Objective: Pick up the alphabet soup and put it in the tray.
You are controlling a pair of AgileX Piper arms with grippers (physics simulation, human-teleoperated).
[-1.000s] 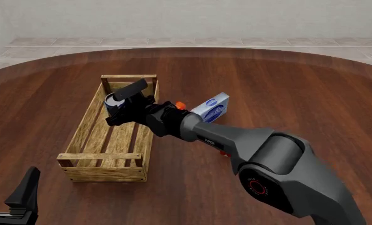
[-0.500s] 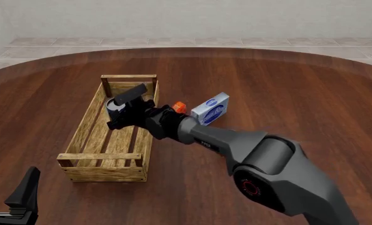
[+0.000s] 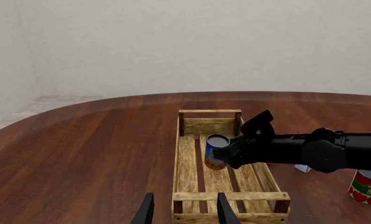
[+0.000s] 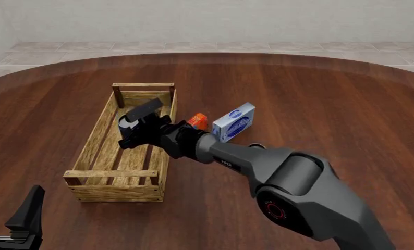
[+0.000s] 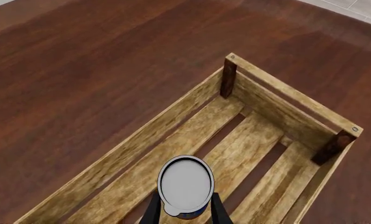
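The right claw (image 4: 134, 128) is closed on the soup (image 3: 215, 151), with one finger on each side of the can. The soup stands up straight, its long way going up and down, and its grey top faces up at the claw's camera. Its blue, yellow and orange label shows just past the fingers. The can is inside the tray (image 4: 96, 143), over the slats, in the far half. I cannot tell if its bottom touches the slats.

The tray's long way runs away from the arms, with its far end rail just beyond the claw.

Behind the right claw, beside its arm, a small orange thing (image 4: 198, 121) and a blue box (image 4: 234, 122) lie on the surface (image 4: 318, 104). A red can (image 3: 366, 185) stands well apart, out past the tray.

The left claw (image 3: 183, 211) is open and holds nothing. It hangs near the tray's near end.
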